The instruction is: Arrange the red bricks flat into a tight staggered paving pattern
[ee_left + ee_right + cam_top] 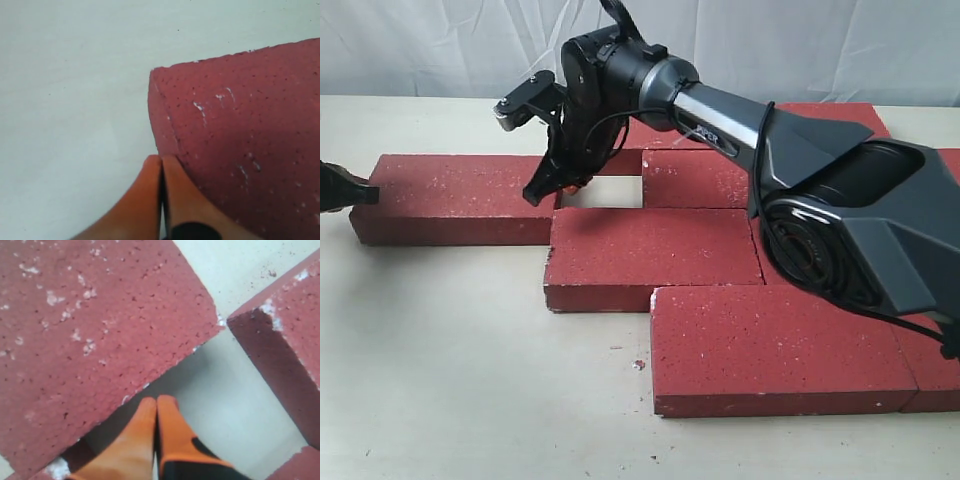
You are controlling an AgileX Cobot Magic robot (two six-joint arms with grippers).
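Observation:
Several red bricks lie flat on the table. The left brick point(450, 195) sits apart from a back brick point(695, 178), with a bare gap point(600, 192) between them. A middle brick point(650, 255) and a front brick point(770, 345) step down to the right. My right gripper point(542, 192) is shut and empty, its tip down in the gap at the left brick's right end. In the right wrist view my right gripper point(157, 401) hangs beside that brick point(90, 340). My left gripper point(355, 190) is shut and empty against the brick's left end point(240, 140).
More bricks lie at the back right point(820, 112) and the far right edge point(930, 370). The right arm's dark body point(840, 210) hangs over the right half of the pattern. The pale table point(450, 380) runs in front and to the left. A crumb point(638, 364) lies near the front brick.

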